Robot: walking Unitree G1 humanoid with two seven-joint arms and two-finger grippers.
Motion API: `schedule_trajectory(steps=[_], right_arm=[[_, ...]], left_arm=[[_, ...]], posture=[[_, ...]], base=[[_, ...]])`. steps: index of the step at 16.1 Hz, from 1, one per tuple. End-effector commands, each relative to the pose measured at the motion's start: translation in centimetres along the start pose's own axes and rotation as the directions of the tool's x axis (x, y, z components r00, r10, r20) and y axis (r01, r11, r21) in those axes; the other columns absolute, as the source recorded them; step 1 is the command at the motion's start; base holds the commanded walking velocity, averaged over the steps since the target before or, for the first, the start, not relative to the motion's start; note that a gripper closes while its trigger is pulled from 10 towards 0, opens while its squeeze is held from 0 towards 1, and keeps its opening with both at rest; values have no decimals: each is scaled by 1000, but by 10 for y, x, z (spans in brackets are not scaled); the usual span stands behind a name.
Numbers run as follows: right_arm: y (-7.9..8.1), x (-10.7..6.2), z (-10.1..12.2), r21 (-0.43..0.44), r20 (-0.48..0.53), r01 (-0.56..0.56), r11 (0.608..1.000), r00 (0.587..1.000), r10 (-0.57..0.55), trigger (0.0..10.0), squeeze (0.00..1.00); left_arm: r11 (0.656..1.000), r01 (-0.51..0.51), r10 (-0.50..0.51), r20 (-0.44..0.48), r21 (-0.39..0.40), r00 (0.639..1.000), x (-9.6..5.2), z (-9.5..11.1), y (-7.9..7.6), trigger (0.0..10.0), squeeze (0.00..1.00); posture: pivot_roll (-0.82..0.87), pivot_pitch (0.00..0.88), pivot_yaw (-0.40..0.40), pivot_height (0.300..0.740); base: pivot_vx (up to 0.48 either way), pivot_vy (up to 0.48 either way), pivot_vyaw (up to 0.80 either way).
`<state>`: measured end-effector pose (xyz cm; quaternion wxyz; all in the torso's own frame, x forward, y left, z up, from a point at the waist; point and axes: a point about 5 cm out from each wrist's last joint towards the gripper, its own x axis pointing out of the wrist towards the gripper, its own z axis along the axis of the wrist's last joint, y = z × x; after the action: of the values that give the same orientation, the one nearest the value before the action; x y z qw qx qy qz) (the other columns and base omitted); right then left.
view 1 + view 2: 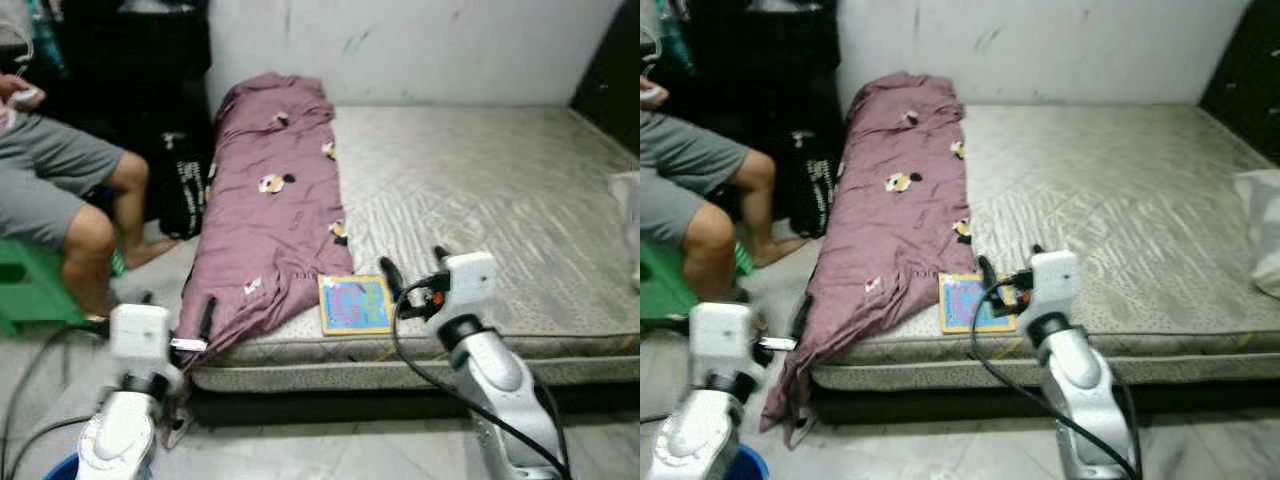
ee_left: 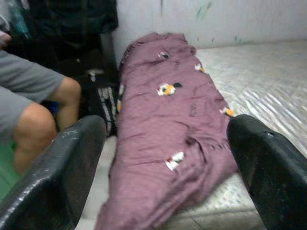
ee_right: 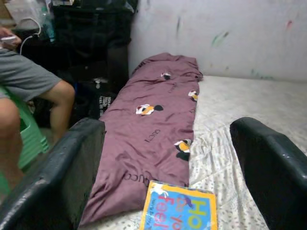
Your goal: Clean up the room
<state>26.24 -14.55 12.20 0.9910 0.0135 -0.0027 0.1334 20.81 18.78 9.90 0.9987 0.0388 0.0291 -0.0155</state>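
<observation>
A purple blanket point(image 1: 275, 210) with small cartoon prints lies along the left side of a bare grey mattress point(image 1: 480, 190), and its end hangs over the front corner. A colourful children's book point(image 1: 354, 304) lies flat at the mattress's front edge, just right of the blanket. My right gripper point(image 1: 415, 268) hovers open just right of the book, and the right wrist view has the book point(image 3: 180, 211) low between its fingers. My left gripper point(image 1: 178, 310) is open at the blanket's hanging end, with the blanket point(image 2: 177, 124) ahead of its spread fingers point(image 2: 72, 163).
A person point(image 1: 60, 190) in grey shorts sits on a green stool point(image 1: 25, 280) at the left, legs near the mattress corner. A black bag point(image 1: 180, 185) stands by the wall beside the blanket. Something white point(image 1: 1262, 230) rests at the mattress's right edge. A blue object point(image 1: 745, 465) is on the floor.
</observation>
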Motion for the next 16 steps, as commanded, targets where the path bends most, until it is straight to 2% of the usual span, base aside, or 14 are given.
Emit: schedule_trajectory(steps=[1, 11, 16], right_arm=[[-4, 0, 5, -18, 14, 12, 1000, 1000, -11, 10000, 0], [-3, 2, 3, -24, 7, -7, 1000, 1000, 7, 10000, 0], [-2, 3, 3, -22, 4, -13, 1000, 1000, 13, 10000, 0]], left_arm=[[1000, 26, -26, 17, -15, 1000, 1, 2, -5, 10000, 0], [998, 51, -51, 23, -29, 998, 0, 2, -6, 10000, 0], [1000, 17, -17, 10, -7, 1000, 3, 1, -4, 10000, 0]], posture=[[-67, 0, -12, 740], [-66, 0, -18, 740], [-63, 0, -18, 740]], base=[[289, 0, 0], [461, 0, 0], [251, 0, 0]])
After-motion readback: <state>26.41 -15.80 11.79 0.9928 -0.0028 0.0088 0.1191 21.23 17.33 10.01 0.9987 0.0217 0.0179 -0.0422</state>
